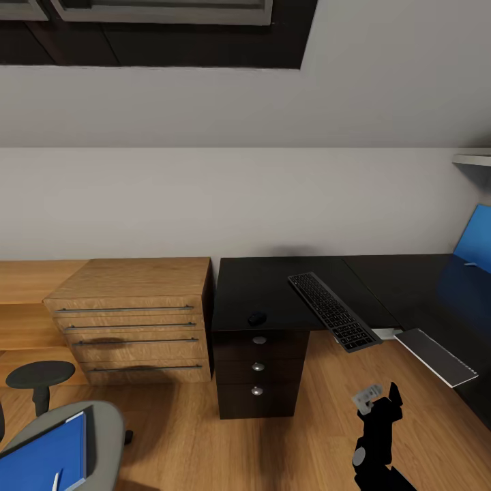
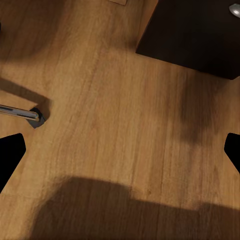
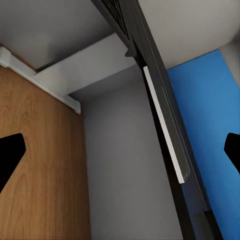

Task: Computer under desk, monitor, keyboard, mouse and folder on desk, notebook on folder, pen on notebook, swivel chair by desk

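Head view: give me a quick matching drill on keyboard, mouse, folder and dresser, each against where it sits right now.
Things:
1. keyboard
2. mouse
3. folder
4. dresser

Places:
A. on the chair seat
B. left of the desk, on the floor
C. on the desk, near its front edge above the drawers
D. on the desk, one end overhanging the front edge

Pairs: 1-D, 2-C, 3-A, 4-B

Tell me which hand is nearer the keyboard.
Right. The right hand is just below the keyboard overhanging the desk edge; the left hand looks down at floor by the drawer unit.
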`<state>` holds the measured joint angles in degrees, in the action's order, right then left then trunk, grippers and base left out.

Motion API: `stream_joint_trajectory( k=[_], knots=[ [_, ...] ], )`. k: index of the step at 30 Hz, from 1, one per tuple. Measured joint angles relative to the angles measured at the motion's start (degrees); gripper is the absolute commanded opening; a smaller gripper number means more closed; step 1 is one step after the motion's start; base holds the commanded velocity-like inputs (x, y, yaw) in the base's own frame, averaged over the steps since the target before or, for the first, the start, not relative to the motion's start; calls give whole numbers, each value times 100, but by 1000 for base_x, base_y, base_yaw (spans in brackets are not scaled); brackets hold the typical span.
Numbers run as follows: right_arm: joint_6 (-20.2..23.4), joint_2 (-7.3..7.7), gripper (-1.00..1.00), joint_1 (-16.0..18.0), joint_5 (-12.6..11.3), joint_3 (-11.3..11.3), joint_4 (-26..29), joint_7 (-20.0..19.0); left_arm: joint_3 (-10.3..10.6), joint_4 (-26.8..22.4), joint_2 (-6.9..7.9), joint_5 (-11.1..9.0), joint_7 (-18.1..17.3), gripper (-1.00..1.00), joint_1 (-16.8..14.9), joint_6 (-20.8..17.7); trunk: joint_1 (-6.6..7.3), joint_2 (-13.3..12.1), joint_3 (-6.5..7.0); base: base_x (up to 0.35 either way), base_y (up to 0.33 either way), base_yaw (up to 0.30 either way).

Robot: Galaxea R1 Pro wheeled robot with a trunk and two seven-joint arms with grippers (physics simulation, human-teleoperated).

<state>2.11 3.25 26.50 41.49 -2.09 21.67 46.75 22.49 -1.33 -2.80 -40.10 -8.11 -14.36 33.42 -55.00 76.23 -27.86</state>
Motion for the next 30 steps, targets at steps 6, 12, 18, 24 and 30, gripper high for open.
stream_joint_trajectory(
  k=[6, 12, 18, 24, 30],
  knots=[
    [10, 10, 100, 0, -2, 6, -3, -6, 0, 0, 0, 2, -9, 100, 0, -1, 1, 0, 0, 75, -43, 0],
    [17, 14, 100, 0, -3, 8, -15, 3, 0, 0, 0, 3, -14, 100, 0, -4, 1, 0, 0, 135, -106, 0],
    [19, 29, 100, 0, 3, 9, -18, 20, 0, 0, 0, 3, -14, 100, 0, -5, 1, 0, 0, 40, -14, 0],
    [26, 115, 100, 0, -3, 30, -23, 17, 0, -1, 0, 3, -15, 100, 0, -10, 2, 0, 0, 174, -91, 0],
    [22, 261, 100, 0, -9, 62, -19, 10, 0, 1, 0, 3, -14, 100, 0, -9, 0, 0, 0, 46, -23, 0]
  ],
)
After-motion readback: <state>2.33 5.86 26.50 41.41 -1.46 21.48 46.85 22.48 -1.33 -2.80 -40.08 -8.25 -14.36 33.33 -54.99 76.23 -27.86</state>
